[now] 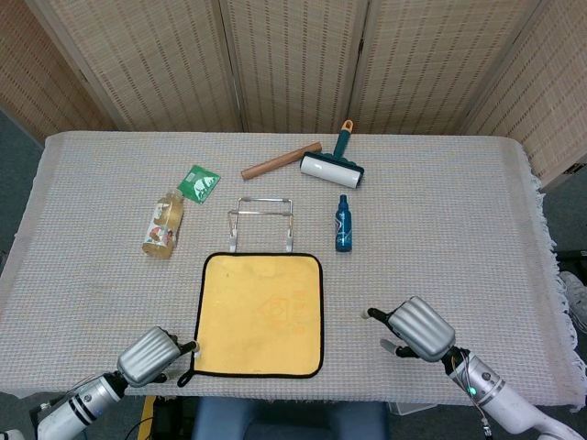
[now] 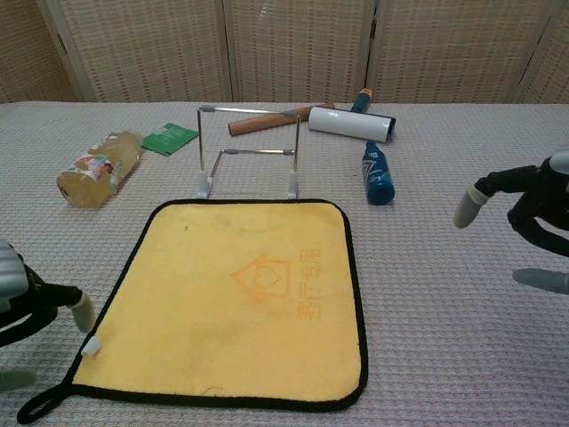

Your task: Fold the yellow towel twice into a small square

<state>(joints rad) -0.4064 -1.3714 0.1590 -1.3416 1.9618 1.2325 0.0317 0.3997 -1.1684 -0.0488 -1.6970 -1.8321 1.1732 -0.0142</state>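
The yellow towel (image 1: 261,314) (image 2: 236,300) lies flat and unfolded near the table's front edge, black-trimmed, with a hanging loop at its front left corner. My left hand (image 1: 152,356) (image 2: 22,302) hovers just beside that corner, fingers apart, holding nothing; one fingertip is close to the towel's white tag. My right hand (image 1: 417,328) (image 2: 533,221) is to the right of the towel, apart from it, fingers spread and empty.
Behind the towel stands a wire rack (image 1: 261,222). A blue bottle (image 1: 343,224), lint roller (image 1: 332,167), wooden stick (image 1: 281,160), green packet (image 1: 198,182) and a lying juice bottle (image 1: 163,225) sit farther back.
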